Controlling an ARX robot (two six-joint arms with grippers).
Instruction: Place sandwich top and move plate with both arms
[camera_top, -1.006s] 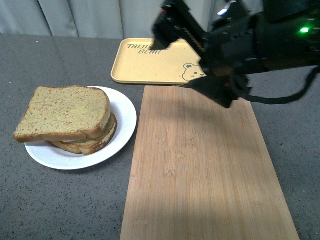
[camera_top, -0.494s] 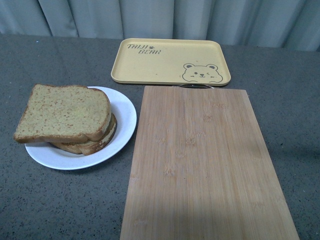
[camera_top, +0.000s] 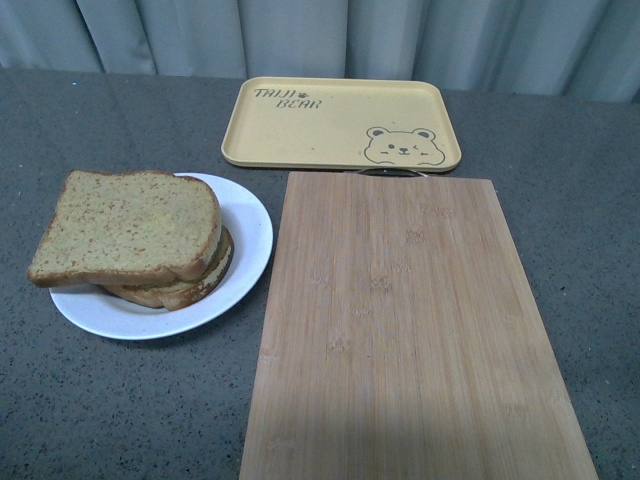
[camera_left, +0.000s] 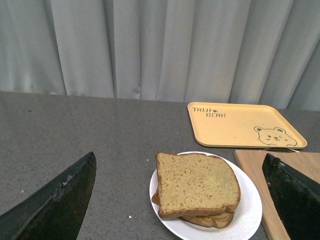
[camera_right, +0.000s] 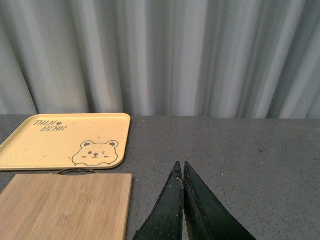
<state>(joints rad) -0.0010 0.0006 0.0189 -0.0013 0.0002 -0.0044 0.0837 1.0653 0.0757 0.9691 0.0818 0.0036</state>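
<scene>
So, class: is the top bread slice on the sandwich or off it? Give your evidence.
On. The sandwich top lies flat over the lower slice on the plate.

Brown speckled sandwich top (camera_top: 125, 225) flat atop stack, on round white plate (camera_top: 245, 225)

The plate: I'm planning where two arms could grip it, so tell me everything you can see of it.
The plate is round, white and shallow, with a smooth, glossy look. It sits flat on the grey table, left of the wooden board, with a thin strip of table between them. Stacked bread covers most of it, and the sandwich top overhangs its left rim. The right rim is bare. Nothing else touches it.
</scene>
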